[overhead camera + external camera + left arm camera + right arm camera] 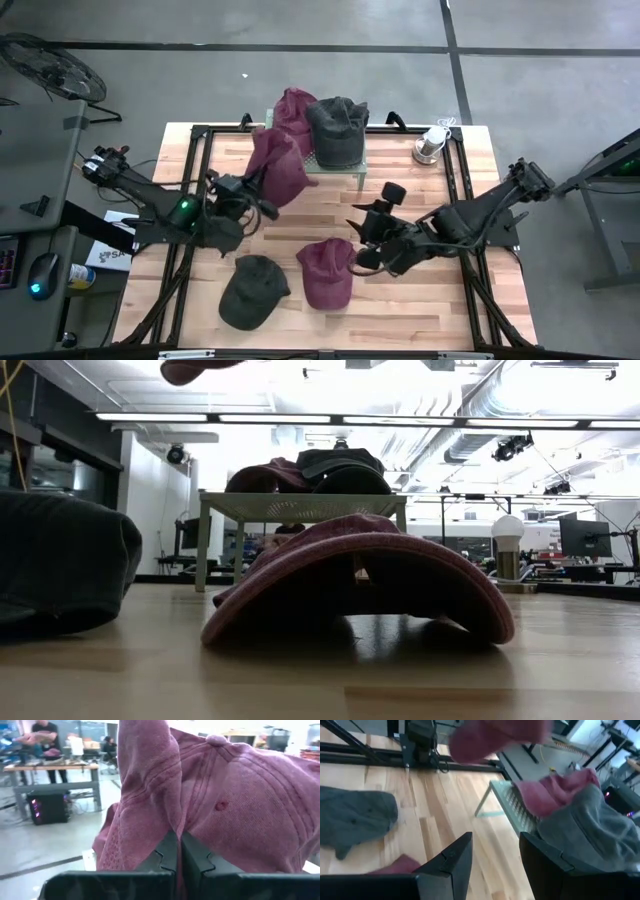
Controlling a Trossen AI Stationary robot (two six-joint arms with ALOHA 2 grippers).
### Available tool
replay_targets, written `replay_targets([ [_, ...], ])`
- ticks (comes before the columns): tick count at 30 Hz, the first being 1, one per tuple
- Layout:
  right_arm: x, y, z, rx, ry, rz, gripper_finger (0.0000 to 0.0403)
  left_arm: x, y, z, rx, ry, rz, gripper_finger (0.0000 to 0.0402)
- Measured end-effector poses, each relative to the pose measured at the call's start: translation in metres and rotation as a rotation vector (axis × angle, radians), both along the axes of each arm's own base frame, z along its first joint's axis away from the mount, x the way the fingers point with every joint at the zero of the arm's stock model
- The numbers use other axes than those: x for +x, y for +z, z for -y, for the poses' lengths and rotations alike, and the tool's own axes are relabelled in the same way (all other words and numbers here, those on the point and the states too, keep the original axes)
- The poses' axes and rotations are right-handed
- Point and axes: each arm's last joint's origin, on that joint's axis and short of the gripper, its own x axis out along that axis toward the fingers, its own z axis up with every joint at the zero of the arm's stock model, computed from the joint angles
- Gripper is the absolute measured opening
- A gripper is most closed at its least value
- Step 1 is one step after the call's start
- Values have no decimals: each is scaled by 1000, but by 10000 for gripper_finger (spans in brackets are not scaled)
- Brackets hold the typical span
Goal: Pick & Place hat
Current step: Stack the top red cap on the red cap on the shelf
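Note:
My left gripper is shut on a maroon hat, held up in the air left of a pale green rack. A second maroon hat and a dark grey hat lie on top of the rack. On the table rest a dark hat and another maroon hat, brim edges down. My right gripper hovers open just right of that maroon hat, with nothing between its fingers. My left gripper pinches a fold of the maroon hat's crown cloth between its two shut fingers. The fingers lie about level and come from the table's left side. The hat stands up beyond the fingertips, its top button high, lifted clear of the table.
A white lamp-like object stands at the table's far right corner. Black frame rails run along the table's edges. Bare wood lies between the rack and the two hats on the table. People and benches show in the room behind.

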Motion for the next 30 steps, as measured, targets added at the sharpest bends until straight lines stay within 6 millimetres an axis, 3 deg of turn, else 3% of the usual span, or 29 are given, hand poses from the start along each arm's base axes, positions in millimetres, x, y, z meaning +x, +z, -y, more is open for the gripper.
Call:
replay_targets([
  [7,33,-8,12,-1,-30,57,155,12,9,-23,-36,77,58,0],
  [14,64,-3,34,26,45,162,155,27,40,-31,16,-184,63,0],
  [22,65,9,33,-103,-54,236,155,15,67,-34,88,-201,170,0],
  [30,68,22,31,-167,-3,308,155,11,79,-33,156,-321,257,0],
])
